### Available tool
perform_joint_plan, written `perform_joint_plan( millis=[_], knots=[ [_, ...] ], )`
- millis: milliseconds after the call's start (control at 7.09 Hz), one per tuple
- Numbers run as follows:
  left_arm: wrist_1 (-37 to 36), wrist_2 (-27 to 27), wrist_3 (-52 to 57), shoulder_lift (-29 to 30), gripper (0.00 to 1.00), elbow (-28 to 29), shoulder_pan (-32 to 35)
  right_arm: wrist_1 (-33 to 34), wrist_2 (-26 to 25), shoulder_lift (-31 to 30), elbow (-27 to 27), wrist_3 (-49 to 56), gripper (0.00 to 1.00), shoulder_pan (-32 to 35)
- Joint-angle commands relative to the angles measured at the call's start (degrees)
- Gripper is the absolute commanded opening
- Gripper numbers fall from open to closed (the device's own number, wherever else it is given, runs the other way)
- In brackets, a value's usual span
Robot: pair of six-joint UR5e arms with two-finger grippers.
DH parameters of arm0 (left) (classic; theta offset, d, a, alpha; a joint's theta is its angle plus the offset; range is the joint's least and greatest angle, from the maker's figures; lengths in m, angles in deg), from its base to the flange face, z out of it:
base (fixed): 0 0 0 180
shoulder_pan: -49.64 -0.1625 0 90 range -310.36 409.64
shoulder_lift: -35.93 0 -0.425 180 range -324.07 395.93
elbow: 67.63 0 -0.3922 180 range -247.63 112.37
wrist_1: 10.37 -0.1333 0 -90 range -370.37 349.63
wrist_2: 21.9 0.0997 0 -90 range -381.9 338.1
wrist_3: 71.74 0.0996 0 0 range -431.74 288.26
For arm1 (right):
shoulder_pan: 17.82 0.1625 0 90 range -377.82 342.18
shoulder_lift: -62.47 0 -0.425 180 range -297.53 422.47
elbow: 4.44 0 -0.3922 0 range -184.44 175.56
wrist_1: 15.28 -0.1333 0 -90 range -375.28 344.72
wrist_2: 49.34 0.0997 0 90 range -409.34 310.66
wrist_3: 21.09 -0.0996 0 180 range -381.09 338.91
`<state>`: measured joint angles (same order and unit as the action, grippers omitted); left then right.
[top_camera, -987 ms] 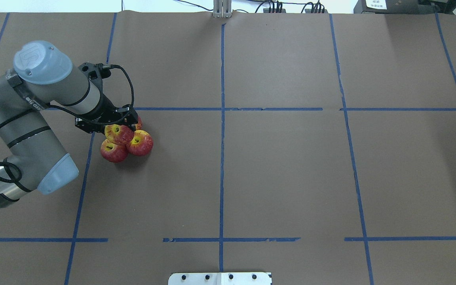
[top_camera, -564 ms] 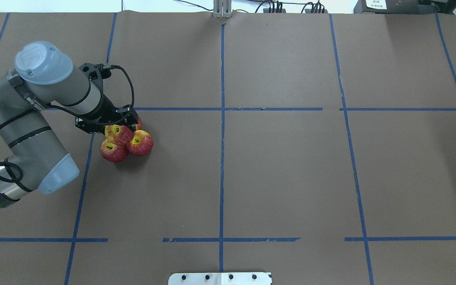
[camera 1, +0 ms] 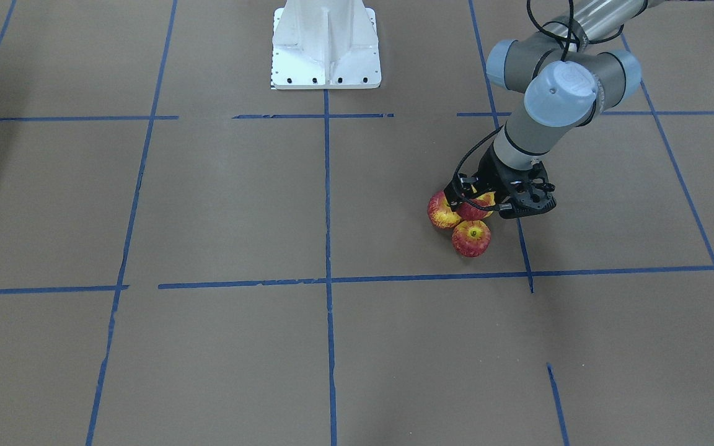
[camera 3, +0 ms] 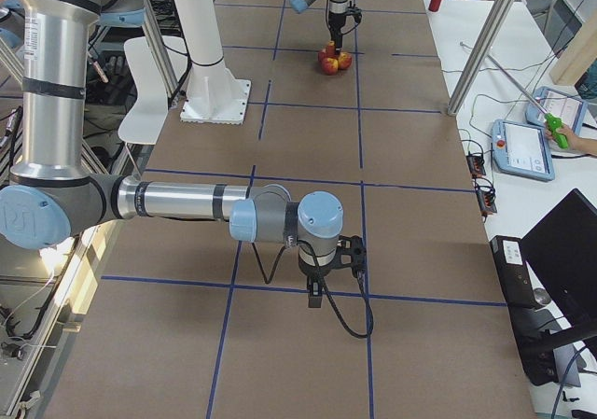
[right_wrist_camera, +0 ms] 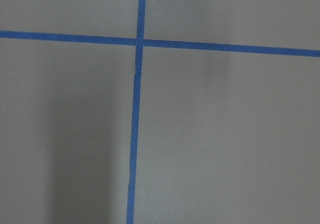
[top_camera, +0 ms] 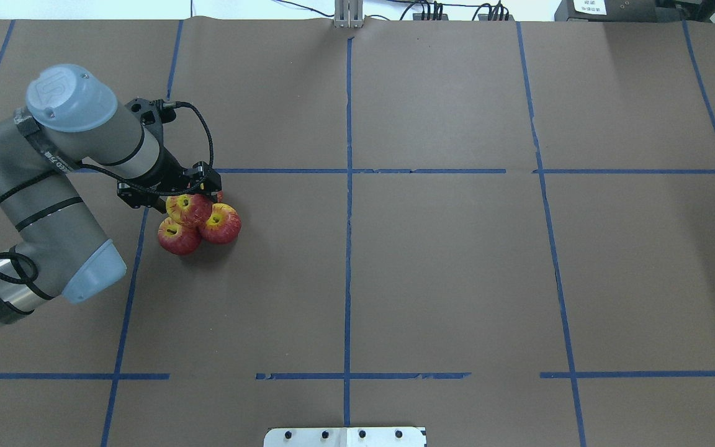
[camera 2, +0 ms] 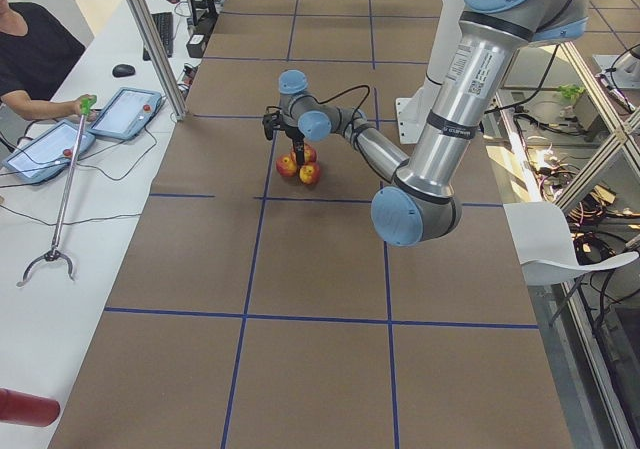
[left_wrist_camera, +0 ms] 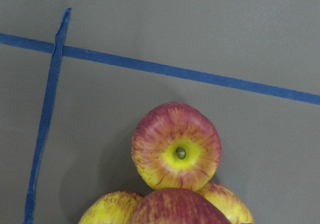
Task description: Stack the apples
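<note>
Four red and yellow apples sit in a tight cluster on the table's left part. In the overhead view three rest on the paper: a front one (top_camera: 177, 237), a right one (top_camera: 222, 225) and a back one (top_camera: 219, 197) that is mostly hidden. A fourth apple (top_camera: 188, 209) rests on top of them. My left gripper (top_camera: 190, 200) hangs straight over this top apple, jaws spread on either side of it. The left wrist view shows the dark top apple (left_wrist_camera: 177, 208) close below, over a lower apple (left_wrist_camera: 176, 146). My right gripper (camera 3: 317, 300) hovers low over bare paper far away; I cannot tell its state.
Brown paper with blue tape lines (top_camera: 348, 186) covers the table. The white robot base (camera 1: 326, 43) stands at the table's middle edge. An operator's side table with tablets (camera 2: 120, 114) runs along the far side.
The left gripper's finger on the back side has shifted outward, covering more of the back apple. The left arm has crept slightly right. The apples have barely moved.
</note>
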<state>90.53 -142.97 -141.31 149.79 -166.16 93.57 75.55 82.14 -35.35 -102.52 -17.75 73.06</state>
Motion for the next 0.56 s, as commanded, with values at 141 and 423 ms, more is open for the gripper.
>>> perform_joint_plan(
  millis=[141,423],
  knots=[
    [-0.8,0.0,0.7,-1.5,1.0,-4.5,6.7,0.0,0.0,0.0,0.0,0.0,1.0,0.0],
    [-2.5,-0.7,14.7,-9.0,1.0,-10.4,14.4,0.0,0.0,0.0,0.0,0.0,1.0,0.0]
  ],
)
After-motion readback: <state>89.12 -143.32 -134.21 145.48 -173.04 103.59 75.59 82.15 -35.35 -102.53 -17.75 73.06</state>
